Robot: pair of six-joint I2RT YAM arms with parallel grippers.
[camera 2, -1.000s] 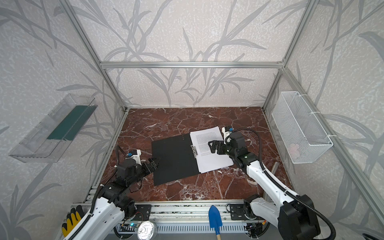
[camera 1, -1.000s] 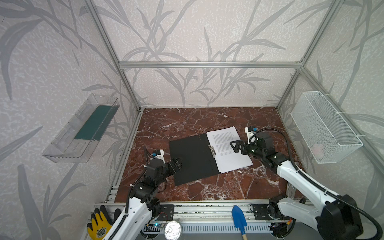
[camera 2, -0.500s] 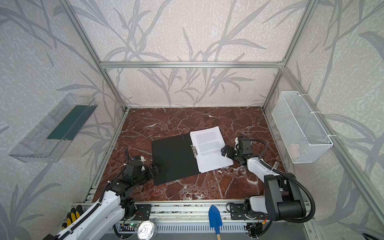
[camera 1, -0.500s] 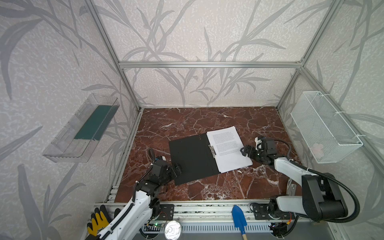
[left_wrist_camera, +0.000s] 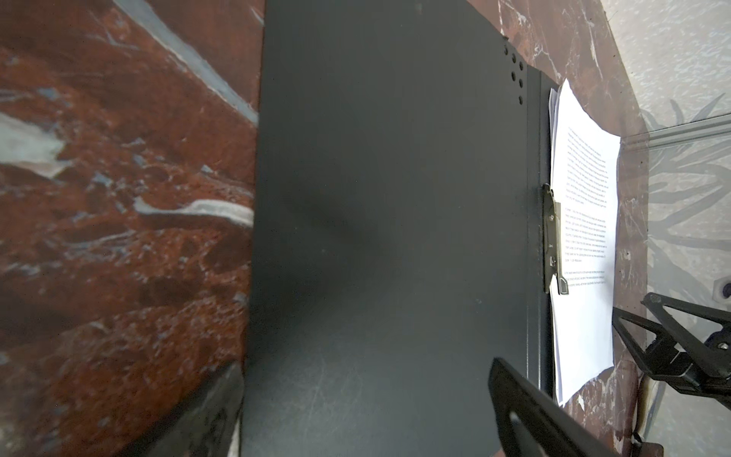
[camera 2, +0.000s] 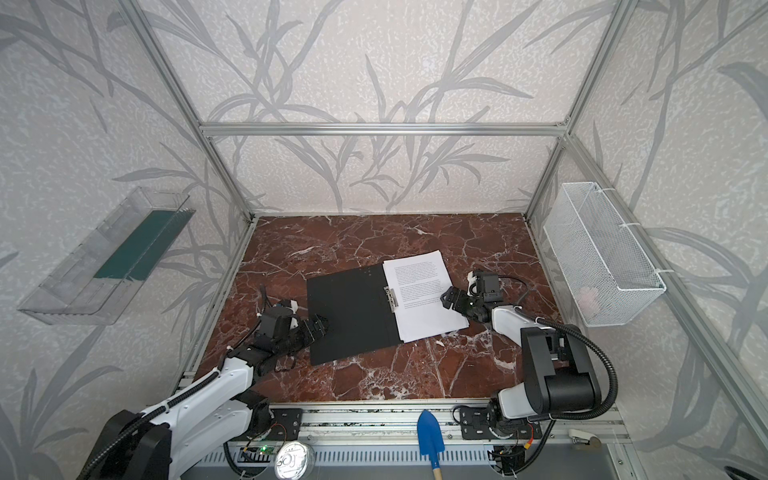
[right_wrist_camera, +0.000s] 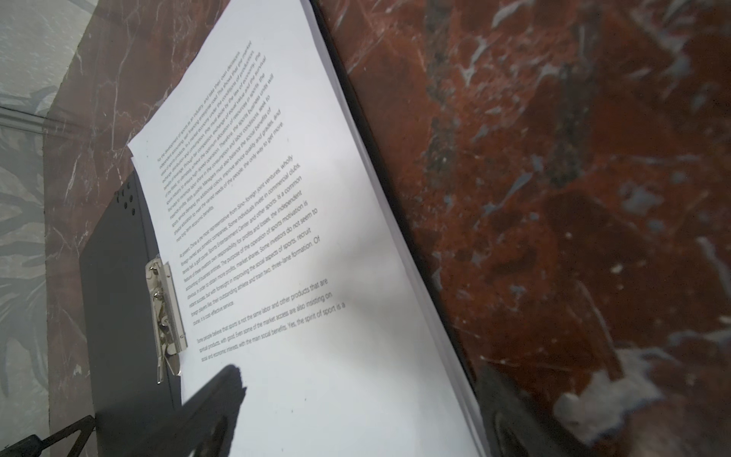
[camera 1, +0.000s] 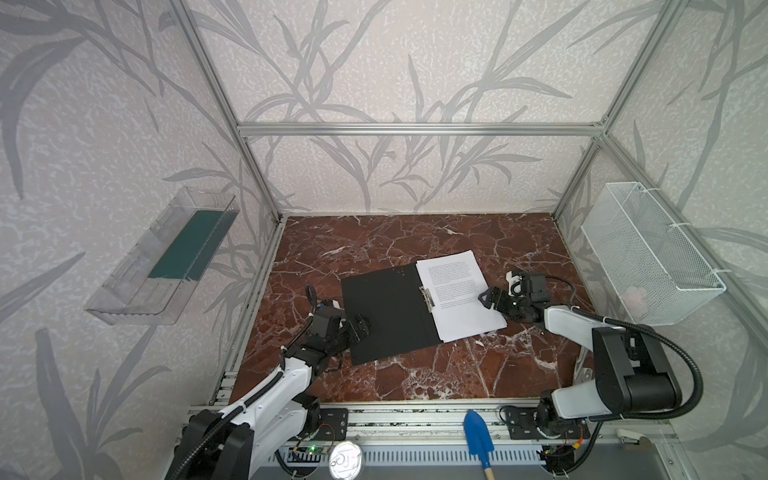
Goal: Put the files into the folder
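You have the thin, flat black folder (camera 1: 386, 316) lying open in the middle of the red-brown marble surface (camera 1: 415, 374) in both top views. Its bare cover spreads to the left of the silver metal spine clip (camera 1: 427, 298). The stack of white paper sheets (camera 1: 457, 299) printed with black text lies flat on the half to the right of that clip, its left edge right beside the clip. In the right wrist view a thin black strip of the folder shows past the outer edge of the sheets (right_wrist_camera: 296, 237).

Your left jaws, at the end of the white left arm (camera 1: 291, 374), sit at the folder's left edge, lower left of centre. They are spread wide and grip nothing. In the left wrist view one finger (left_wrist_camera: 534, 415) hangs over the black cover and the other is over the marble.

Your right jaws, on the right arm (camera 1: 569, 328), are at the right edge of the sheets. They are also spread. One finger (right_wrist_camera: 213, 411) is over the paper and the other is beyond the stack's edge. The views do not show whether either one touches the stack.

A clear plastic tray (camera 1: 166, 257) holding a dark green panel (camera 1: 187, 245) hangs at the left of the frame, and a white wire basket (camera 1: 648, 257) hangs at the right.
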